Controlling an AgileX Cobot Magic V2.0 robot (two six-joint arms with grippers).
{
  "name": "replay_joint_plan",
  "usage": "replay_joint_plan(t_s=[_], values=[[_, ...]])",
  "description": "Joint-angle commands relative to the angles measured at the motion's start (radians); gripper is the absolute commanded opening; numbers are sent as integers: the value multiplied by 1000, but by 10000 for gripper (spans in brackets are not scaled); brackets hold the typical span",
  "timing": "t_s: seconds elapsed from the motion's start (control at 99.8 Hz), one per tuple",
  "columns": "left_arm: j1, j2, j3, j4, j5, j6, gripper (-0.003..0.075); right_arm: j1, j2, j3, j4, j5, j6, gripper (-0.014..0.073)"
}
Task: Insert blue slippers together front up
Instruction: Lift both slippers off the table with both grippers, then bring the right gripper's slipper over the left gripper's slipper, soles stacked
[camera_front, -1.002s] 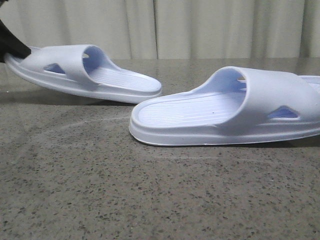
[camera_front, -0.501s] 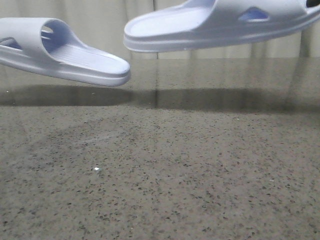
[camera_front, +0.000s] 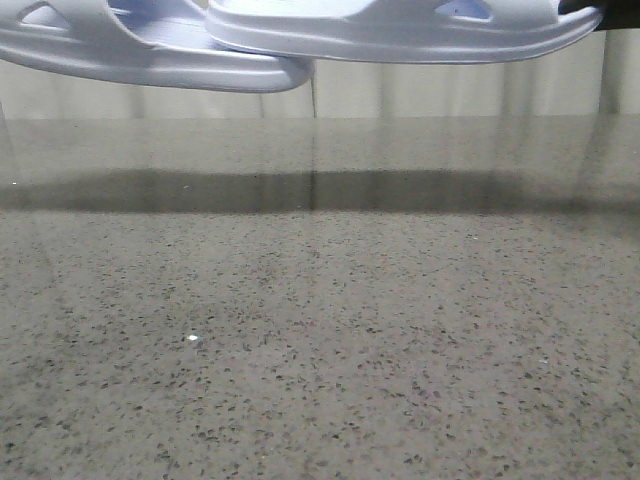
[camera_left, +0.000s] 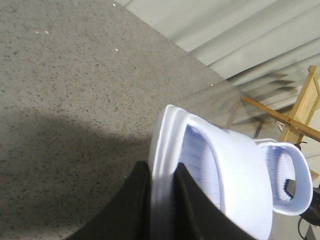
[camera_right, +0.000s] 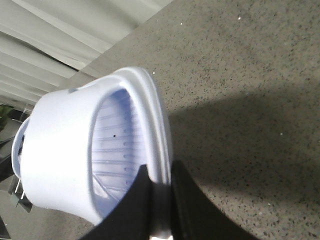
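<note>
Both blue slippers hang in the air above the table, at the top of the front view. The left slipper (camera_front: 150, 55) and the right slipper (camera_front: 400, 30) point their heel ends at each other, and the right one overlaps in front of the left one's heel. My left gripper (camera_left: 162, 175) is shut on the sole rim of the left slipper (camera_left: 235, 175). The other slipper (camera_left: 287, 175) shows just beyond it. My right gripper (camera_right: 159, 182) is shut on the sole rim of the right slipper (camera_right: 65, 150). Only a dark tip of the right gripper (camera_front: 598, 8) shows in the front view.
The speckled stone table (camera_front: 320, 330) lies below, with the slippers' shadow across its far part. A pale curtain (camera_front: 420, 95) hangs behind the table. A wooden frame (camera_left: 300, 115) stands off the table's far side in the left wrist view.
Both slippers rose off the table to the top of the front view and moved toward each other. Their heel ends now overlap.
</note>
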Motion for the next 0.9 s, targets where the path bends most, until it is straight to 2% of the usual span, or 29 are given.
replay_joint_plan(t_s=[0.0,0.431,0.892], values=[[-28,-37,-28,-93,68,3,15,-1,18,-33,95,72,-51,-106],[-131,-37,-28,-151,66,7,15,8,111,-33,100,137,-112,-106],[-236,-37,-28,-168,20,9,15,191,155,-63,126,56,-149,-106]])
